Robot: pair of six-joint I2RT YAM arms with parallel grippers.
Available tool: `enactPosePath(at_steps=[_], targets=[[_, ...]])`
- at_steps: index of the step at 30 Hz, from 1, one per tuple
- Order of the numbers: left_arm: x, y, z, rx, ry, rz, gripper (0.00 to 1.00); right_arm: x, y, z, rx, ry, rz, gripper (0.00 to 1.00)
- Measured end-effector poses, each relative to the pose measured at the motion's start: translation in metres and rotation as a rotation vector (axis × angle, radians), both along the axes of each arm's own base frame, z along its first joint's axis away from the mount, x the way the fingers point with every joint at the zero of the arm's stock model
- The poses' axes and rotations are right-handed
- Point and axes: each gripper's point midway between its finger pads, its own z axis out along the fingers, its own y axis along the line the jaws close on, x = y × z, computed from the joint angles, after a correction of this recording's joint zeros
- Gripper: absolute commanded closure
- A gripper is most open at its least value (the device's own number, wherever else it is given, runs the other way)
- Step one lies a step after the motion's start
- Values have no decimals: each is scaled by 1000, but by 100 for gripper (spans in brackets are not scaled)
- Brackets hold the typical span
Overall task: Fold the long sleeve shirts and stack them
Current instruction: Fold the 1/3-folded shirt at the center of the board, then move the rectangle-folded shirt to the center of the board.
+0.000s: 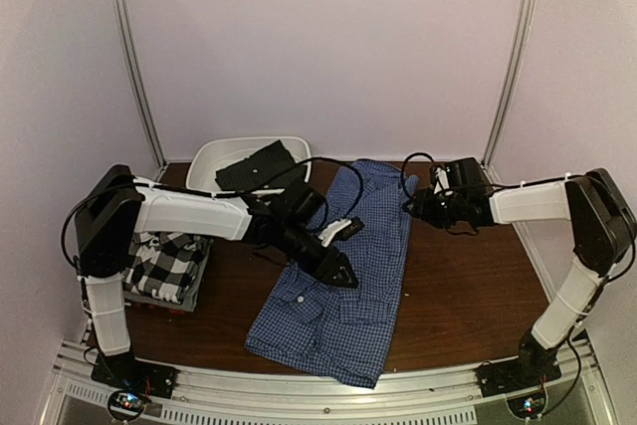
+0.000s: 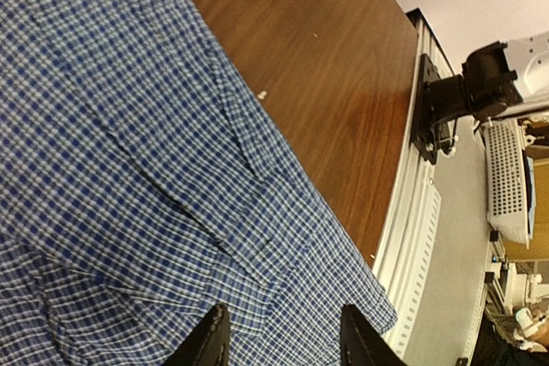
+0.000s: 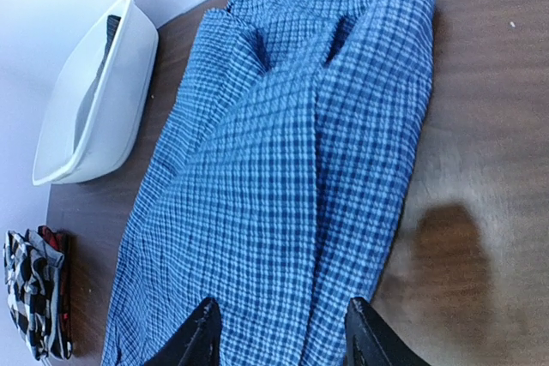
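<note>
Tabletop [image 1: 468,286] bare and roomy right of the blue check shirt [image 1: 328,330] – near hem right at the rail edge. Lies lengthwise near-to-far, slightly slanted, cuffs toward the near end, far end by the white basin [image 1: 214,158]. Left gripper [image 2: 283,345] spread over the cloth, pinching nothing; right gripper [image 3: 283,340] spread too, by the shirt's far right edge. Plaid shirt [image 1: 164,261] stacked far left.

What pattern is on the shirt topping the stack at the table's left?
Bold black-and-white plaid. The plaid shirt shows best in the top external view.

Blue check shirt [image 1: 338,330] spread, plaid stack [image 1: 169,264] left
</note>
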Motion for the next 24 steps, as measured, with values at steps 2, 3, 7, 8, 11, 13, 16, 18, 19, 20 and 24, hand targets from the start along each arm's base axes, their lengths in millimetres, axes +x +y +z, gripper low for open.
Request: enactPosePath(at_steps=[2, 3, 7, 8, 11, 13, 16, 18, 19, 20, 24], targets=[[14, 2, 2, 8, -3, 50, 57, 15, 6, 7, 1, -23, 8, 50], [24, 4, 4, 9, -7, 85, 57, 22, 9, 11, 4, -35, 11, 51], [82, 14, 19, -7, -56, 233, 56, 50, 19, 22, 12, -68, 19, 54], [101, 16, 25, -16, -76, 270, 56, 57, 22, 24, 15, -76, 20, 55], [151, 18, 36, -39, -131, 358, 56, 76, 29, 26, 17, -93, 23, 57], [180, 19, 37, -45, -159, 403, 56, 85, 32, 23, 14, -92, 23, 58], [207, 17, 28, -38, -180, 432, 56, 96, 37, 16, 17, -87, 29, 59], [217, 12, 18, -24, -180, 433, 56, 101, 40, 7, 19, -74, 35, 59], [221, 9, 13, -19, -179, 431, 56, 105, 42, 3, 20, -69, 37, 59], [224, 6, 9, -14, -179, 427, 56, 107, 42, -2, 20, -61, 38, 59], [230, -3, -4, -7, -170, 417, 57, 110, 38, -31, 12, -10, 37, 59]])
